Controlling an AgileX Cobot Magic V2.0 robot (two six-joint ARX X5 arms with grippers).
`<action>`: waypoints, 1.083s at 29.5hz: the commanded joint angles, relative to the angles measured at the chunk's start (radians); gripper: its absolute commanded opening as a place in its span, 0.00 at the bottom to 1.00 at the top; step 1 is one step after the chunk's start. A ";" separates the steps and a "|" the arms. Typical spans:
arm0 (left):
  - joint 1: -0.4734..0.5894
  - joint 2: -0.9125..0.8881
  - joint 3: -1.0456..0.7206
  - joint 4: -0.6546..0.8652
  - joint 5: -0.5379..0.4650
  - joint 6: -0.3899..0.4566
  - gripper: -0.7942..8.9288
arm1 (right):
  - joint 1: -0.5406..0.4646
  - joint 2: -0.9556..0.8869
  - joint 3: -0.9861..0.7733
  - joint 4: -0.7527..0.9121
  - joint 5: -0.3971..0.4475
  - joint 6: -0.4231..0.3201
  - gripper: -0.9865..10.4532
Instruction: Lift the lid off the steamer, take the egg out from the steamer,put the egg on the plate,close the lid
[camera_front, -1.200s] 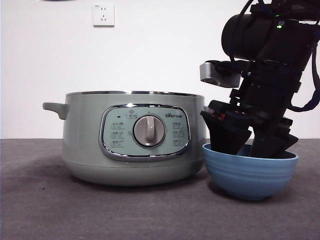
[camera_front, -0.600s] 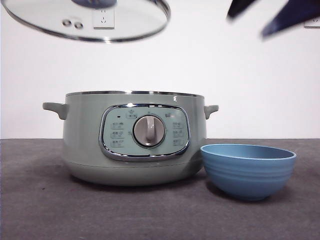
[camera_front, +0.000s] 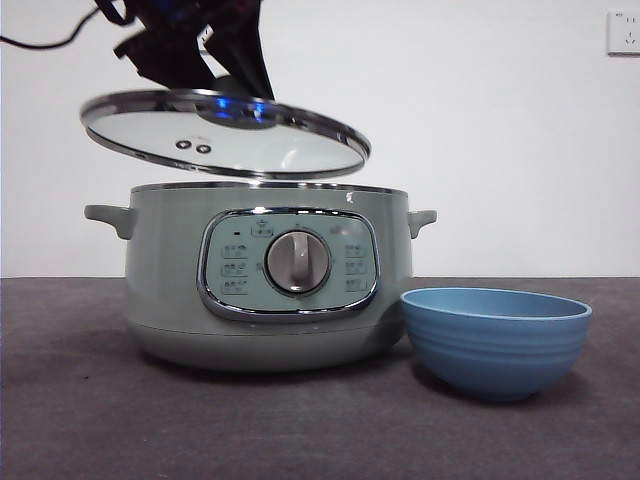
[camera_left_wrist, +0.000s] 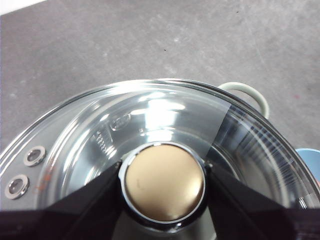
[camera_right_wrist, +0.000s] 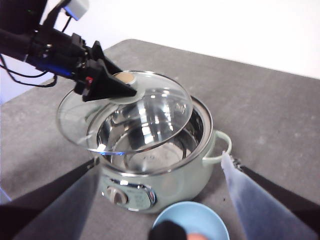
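The pale green steamer (camera_front: 160, 270) stands open on the table, and its shiny inside (camera_right_wrist: 150, 145) holds nothing that I can see. My left gripper (camera_front: 235, 85) is shut on the knob (camera_left_wrist: 164, 182) of the glass lid (camera_front: 225, 135). It holds the lid slightly tilted, a little above the steamer's rim and offset towards the left handle. The blue plate (camera_front: 495, 345) sits just right of the steamer. My right gripper (camera_right_wrist: 160, 159) is open, high above the plate (camera_right_wrist: 192, 217). Only a pale tan sliver at the plate's near edge might be the egg.
The dark grey table (camera_front: 80, 420) runs in front of and beside the steamer. A white wall with a socket (camera_front: 622, 32) stands behind. The steamer's right handle (camera_front: 422, 220) comes close to the plate's rim.
The right gripper, down in the plate a second ago, has risen out of the front view. The left gripper has brought the lid down and rightwards to just above the steamer.
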 joint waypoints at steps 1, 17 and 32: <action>-0.008 0.008 0.016 0.061 0.005 0.011 0.07 | 0.002 0.000 0.002 -0.013 0.000 0.010 0.45; -0.046 0.092 0.016 0.118 -0.002 0.008 0.07 | 0.002 0.002 0.002 -0.019 -0.004 0.010 0.45; -0.047 0.118 0.016 0.119 -0.002 0.008 0.07 | 0.002 0.001 0.002 -0.019 -0.010 0.010 0.45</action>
